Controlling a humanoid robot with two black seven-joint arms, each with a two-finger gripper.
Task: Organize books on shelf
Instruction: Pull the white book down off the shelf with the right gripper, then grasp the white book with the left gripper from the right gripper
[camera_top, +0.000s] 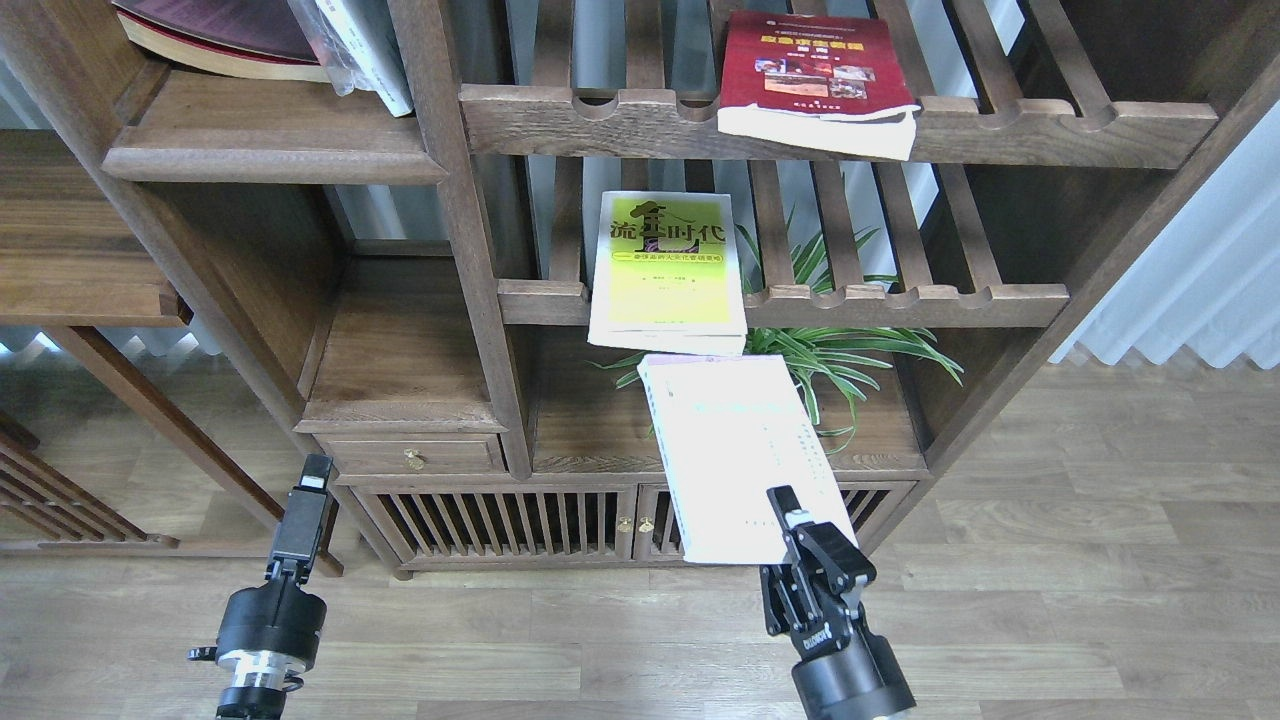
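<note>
Pale book: the lavender-and-white paperback (745, 455) is up in the air in front of the bookcase, tilted, its far end reaching toward the plant and its near corner pinched.
Right gripper: the right gripper (790, 525) is clamped on that near corner, one finger showing on top of the cover.
Yellow-green book: the paperback with the black Chinese title (668, 270) lies flat on the lower slatted rack (900, 300), its front edge hanging over the notched rail.
Red book: the dark red paperback (815, 80) lies on the upper slatted rack (1000, 125), also overhanging the front rail.
Shelf: the solid board with the thick rounded lip (270, 135) sits at upper left; other books already rest on it, only partly in view.
Left gripper: the left gripper (310, 480) hangs low at the left, holding nothing; it is seen end-on, so I cannot tell whether its fingers are apart.
Plant: a spider plant (860, 350) stands just behind the lifted book.
Progress: looks early to me. One book is in hand, none of the three is on the solid shelf, and two wait on the racks.
</note>
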